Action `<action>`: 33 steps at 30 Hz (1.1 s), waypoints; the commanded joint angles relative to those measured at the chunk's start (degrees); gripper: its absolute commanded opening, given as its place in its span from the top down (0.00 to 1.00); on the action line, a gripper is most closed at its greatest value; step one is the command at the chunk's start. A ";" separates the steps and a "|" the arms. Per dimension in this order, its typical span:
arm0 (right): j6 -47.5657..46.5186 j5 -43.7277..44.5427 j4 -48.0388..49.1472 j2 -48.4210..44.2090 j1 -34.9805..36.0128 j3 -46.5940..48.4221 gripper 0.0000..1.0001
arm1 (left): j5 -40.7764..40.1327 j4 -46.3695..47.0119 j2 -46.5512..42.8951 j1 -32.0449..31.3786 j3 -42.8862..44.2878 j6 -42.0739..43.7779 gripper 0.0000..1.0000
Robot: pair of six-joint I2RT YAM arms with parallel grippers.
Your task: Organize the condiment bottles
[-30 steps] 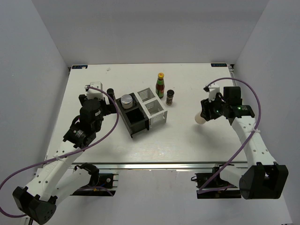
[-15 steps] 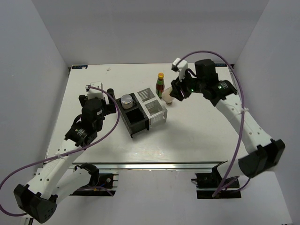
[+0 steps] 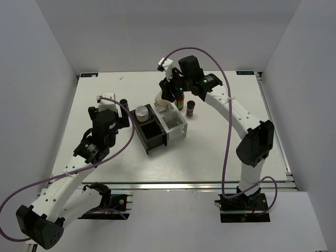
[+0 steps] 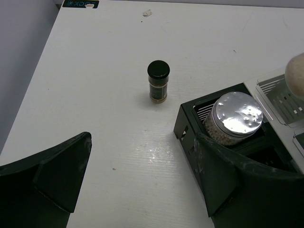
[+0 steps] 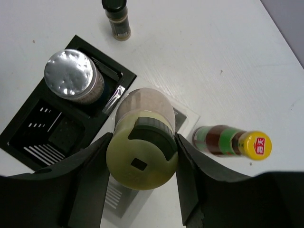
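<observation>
My right gripper (image 3: 167,94) (image 5: 141,164) is shut on the cream squat bottle (image 3: 160,100) (image 5: 142,142), held above the white rack half (image 3: 174,122) (image 5: 186,118), over its back compartment. The silver-lidded jar (image 3: 142,112) (image 5: 72,76) (image 4: 235,116) stands in the back compartment of the black rack half (image 3: 152,137) (image 4: 187,124). One black-lidded spice jar (image 3: 124,103) (image 4: 158,81) (image 5: 117,19) stands left of the rack, another (image 3: 190,108) on its right. The red-green sauce bottle (image 3: 179,97) (image 5: 232,141) stands behind the rack. My left gripper (image 3: 113,118) (image 4: 137,175) is open and empty beside the black half.
The black rack's front compartment (image 5: 38,128) holds nothing. Grey walls (image 3: 42,63) close in the table's left, back and right sides. A small blue label (image 4: 80,4) marks the far left corner.
The right arm has swung from the right side of the table leftwards and back, carrying the cream bottle to above the white rack. The left arm has stayed put.
</observation>
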 commanded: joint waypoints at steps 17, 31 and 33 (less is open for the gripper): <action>-2.03 6.11 -2.18 7.52 0.99 5.47 1.00 | 0.62 1.10 -0.56 0.26 0.06 0.69 0.02; -3.09 9.02 -6.05 8.14 3.02 7.49 1.00 | 0.80 1.19 -0.74 0.26 -0.02 0.69 0.02; -3.18 9.63 -7.01 8.58 3.36 7.93 1.00 | 0.88 1.10 -0.74 0.26 0.06 0.69 0.02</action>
